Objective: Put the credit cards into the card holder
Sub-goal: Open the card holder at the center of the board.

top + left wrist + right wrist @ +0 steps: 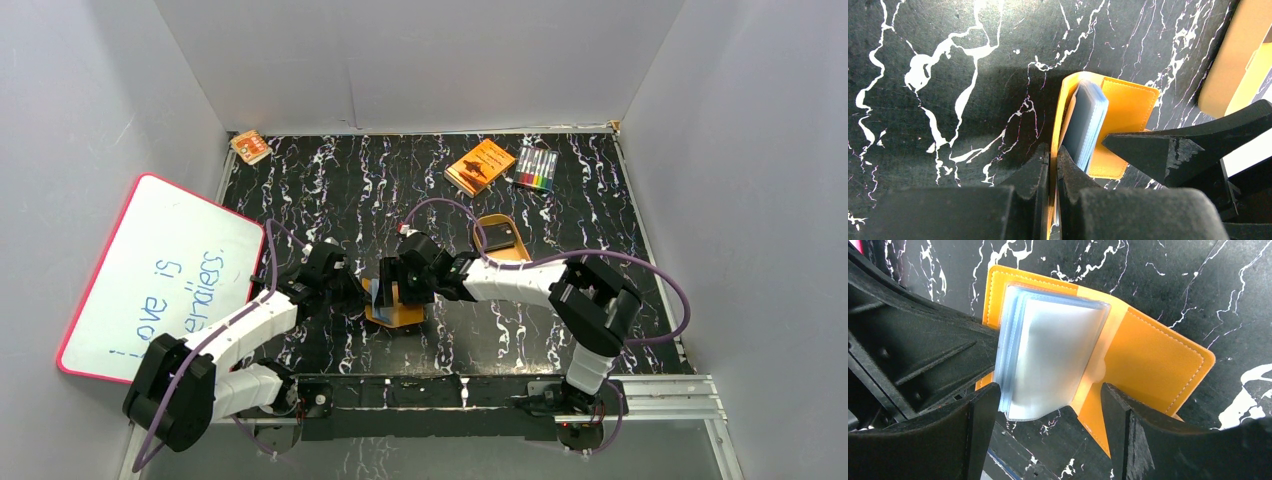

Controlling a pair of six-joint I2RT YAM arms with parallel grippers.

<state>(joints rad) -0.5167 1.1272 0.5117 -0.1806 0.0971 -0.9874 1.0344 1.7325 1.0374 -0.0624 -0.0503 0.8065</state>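
Note:
The orange card holder point(398, 310) lies open on the black marble table between my two grippers. My left gripper point(1053, 159) is shut on one of its orange flaps point(1063, 105) and holds that flap upright. A stack of thin pale blue-grey plastic leaves point(1048, 355) stands up from the spine; I cannot tell cards from sleeves in it. The other flap point(1158, 365) lies flat. My right gripper point(1048, 390) is open, with one finger on each side of the stack's lower edge. No loose credit card shows clearly.
A gold oval tray point(490, 222) holding a black block point(500, 238) is just behind the right arm. An orange book point(480, 165) and a marker set point(537, 168) are at the back. A whiteboard point(160, 275) leans at the left, with a small orange pad point(250, 147) at the back left.

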